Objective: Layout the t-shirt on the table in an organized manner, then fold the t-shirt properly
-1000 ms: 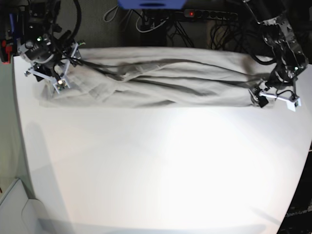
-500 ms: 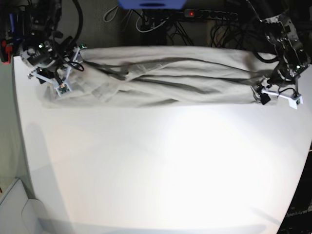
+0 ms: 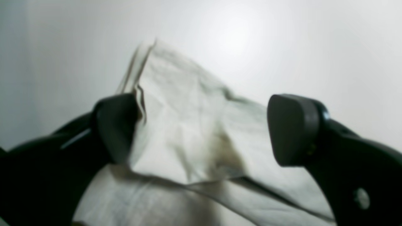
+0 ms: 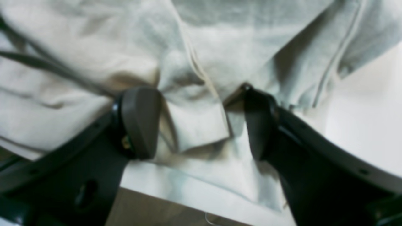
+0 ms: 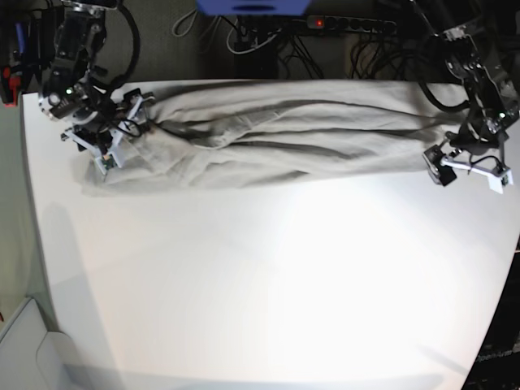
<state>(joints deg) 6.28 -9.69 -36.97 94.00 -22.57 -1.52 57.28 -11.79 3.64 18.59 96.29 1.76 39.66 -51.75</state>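
Stretching along the upper edge of the table [image 5: 260, 284], the t-shirt [image 5: 276, 134] lies in a long rumpled band; its right end has slackened since a second ago. Left claw [image 5: 465, 169] at the right edge hangs spread, having let go; right claw [image 5: 110, 134] at upper left also spread, straddling cloth; flattening still remains.

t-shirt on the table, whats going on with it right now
A two-armed robot is laying out the t-shirt, which lies stretched in a long wrinkled band along the far edge of the table. The right tool stands open over a hemmed edge at one end, and the left tool stands open above a corner at the other. Neither is gripping cloth, and no fold has been made yet.
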